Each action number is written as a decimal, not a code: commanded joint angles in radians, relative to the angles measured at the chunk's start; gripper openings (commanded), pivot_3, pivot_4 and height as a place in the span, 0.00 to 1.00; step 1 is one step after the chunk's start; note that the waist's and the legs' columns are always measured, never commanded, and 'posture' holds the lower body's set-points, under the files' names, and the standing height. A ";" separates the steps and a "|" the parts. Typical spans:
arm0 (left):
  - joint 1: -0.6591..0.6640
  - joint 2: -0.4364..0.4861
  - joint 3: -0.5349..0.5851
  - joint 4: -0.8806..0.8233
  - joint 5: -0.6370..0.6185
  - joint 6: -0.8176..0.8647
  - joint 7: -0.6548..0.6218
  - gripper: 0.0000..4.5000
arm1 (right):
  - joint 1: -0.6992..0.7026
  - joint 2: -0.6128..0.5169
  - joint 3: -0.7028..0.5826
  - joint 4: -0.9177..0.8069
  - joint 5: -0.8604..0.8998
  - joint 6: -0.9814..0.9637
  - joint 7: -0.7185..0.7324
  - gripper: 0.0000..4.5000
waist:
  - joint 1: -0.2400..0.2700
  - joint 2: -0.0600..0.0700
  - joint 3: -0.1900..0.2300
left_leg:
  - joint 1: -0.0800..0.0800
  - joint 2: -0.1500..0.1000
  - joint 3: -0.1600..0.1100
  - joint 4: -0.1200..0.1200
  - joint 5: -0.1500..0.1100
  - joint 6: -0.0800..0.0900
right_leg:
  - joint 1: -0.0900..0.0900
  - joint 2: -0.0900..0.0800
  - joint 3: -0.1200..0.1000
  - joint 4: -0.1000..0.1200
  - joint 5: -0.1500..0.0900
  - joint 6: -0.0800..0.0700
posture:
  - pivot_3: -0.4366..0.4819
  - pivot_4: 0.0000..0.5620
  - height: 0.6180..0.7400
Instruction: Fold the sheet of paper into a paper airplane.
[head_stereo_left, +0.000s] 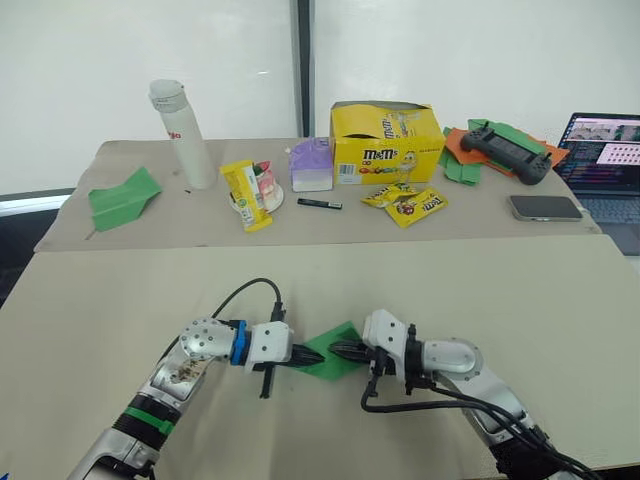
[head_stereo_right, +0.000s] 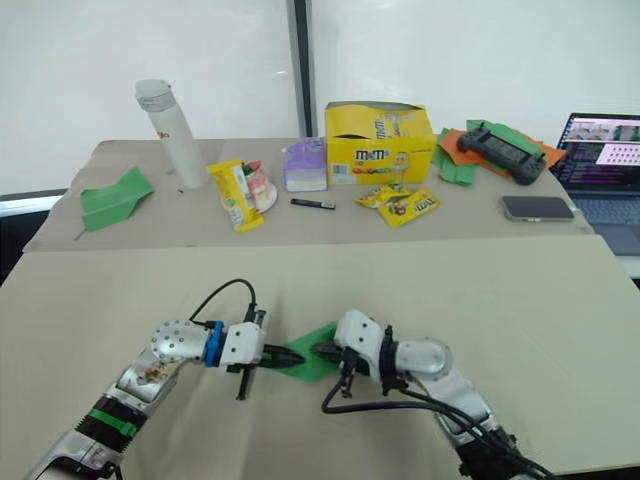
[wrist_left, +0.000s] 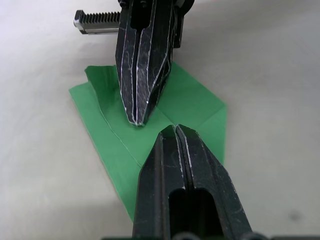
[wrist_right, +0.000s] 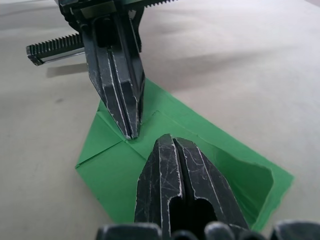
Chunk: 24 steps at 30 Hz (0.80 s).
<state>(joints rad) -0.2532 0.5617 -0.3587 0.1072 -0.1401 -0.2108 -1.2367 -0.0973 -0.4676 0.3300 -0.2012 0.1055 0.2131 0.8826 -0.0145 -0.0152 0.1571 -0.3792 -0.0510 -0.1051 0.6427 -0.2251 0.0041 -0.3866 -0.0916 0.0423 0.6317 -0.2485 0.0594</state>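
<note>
— Paper's where?
— Sheet of paper (head_stereo_left: 335, 352) lies creased on the tabletop (head_stereo_left: 520, 300), between both hands.
— Fingers?
— Left hand (head_stereo_left: 318, 355) and right hand (head_stereo_left: 334, 350) pinched closed, tips pressing onto it.

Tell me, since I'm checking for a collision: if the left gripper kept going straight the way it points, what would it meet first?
Most likely the right gripper, which faces the left gripper tip to tip over the sheet of paper. Both are shut, pressing down on it, with little gap between them.
</note>
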 joint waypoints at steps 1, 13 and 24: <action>0.018 0.014 -0.034 0.023 0.027 0.018 -0.030 0.00 | 0.032 -0.034 -0.058 0.043 0.014 0.030 -0.018 0.01 | 0.002 0.000 0.000 | 0.000 0.000 0.000 0.000 0.000 0.000 | 0.000 0.000 0.000 0.000 0.000 0.000 | 0.48 0.27 1.00; 0.015 -0.008 -0.047 0.048 0.035 0.001 -0.019 0.00 | -0.022 -0.063 -0.264 0.087 0.112 -0.041 -0.058 0.01 | 0.006 0.000 0.000 | -0.001 -0.001 0.000 0.001 0.000 0.000 | 0.000 -0.001 0.000 0.000 0.000 0.000 | 0.48 0.27 1.00; 0.033 -0.016 -0.048 0.032 0.037 0.003 -0.005 0.00 | 0.009 0.004 -0.078 0.013 0.033 -0.170 -0.012 0.01 | 0.004 0.001 0.000 | -0.001 -0.001 0.000 0.001 0.000 0.000 | 0.000 -0.002 0.000 0.000 0.000 0.001 | 0.48 0.27 1.00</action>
<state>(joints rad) -0.2541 0.5455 -0.3666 0.1178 -0.1409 -0.2203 -1.2345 -0.0906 -0.4549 0.2326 -0.1806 0.1726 0.0960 0.8623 -0.0110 -0.0145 0.1568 -0.3803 -0.0529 -0.1051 0.6434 -0.2250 0.0042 -0.3867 -0.0932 0.0426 0.6317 -0.2488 0.0601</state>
